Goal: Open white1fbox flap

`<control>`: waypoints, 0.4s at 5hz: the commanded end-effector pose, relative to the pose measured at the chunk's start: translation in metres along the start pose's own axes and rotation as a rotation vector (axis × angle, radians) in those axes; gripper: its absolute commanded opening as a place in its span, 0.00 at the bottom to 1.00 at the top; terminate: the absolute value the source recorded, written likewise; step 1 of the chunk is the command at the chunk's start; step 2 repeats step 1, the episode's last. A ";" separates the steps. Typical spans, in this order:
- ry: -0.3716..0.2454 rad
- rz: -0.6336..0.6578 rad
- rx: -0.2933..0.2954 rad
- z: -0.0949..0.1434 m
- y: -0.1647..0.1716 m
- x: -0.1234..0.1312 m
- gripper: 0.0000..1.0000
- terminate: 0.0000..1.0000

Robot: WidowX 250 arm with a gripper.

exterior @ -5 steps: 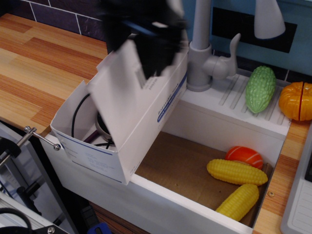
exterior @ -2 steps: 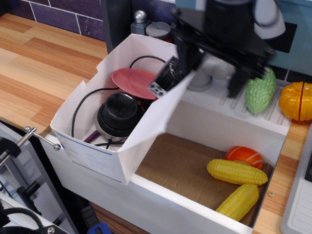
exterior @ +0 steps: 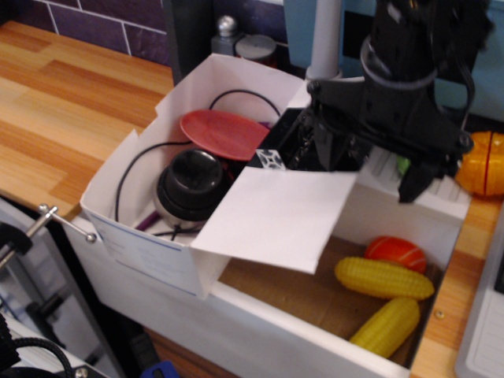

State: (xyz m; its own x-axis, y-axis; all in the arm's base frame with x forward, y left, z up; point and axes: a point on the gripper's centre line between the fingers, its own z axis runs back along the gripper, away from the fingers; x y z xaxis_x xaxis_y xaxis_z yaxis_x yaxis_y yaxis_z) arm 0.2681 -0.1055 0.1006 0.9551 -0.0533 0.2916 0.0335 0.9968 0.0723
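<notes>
The white1fbox (exterior: 142, 236) stands on the counter at the sink's left edge, its top open. Its flap (exterior: 276, 216) lies folded out to the right over the sink, roughly level, plain white face up. A bit of barcode (exterior: 272, 157) and a black patch show at the flap's far end. My black gripper (exterior: 319, 150) hangs over that far end, at or touching the flap's edge. Its fingers blend into the black patch, but they are open, not gripping. Inside the box lie a red plate (exterior: 224, 132), a black round device (exterior: 193, 177) and a black cable.
The white sink (exterior: 268, 315) holds two toy corn cobs (exterior: 383, 277) and an orange-red toy (exterior: 394, 253). A grey faucet (exterior: 324, 35) rises behind the gripper. An orange pumpkin toy (exterior: 482, 164) sits at the right. Wooden counter (exterior: 63, 102) stretches left. Cans (exterior: 256, 46) stand behind the box.
The flap swung from covering the box, up and over to the right, and now lies flat over the sink. My gripper moved right with it and lower.
</notes>
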 end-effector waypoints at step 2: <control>-0.013 0.010 -0.055 -0.018 -0.001 0.001 1.00 1.00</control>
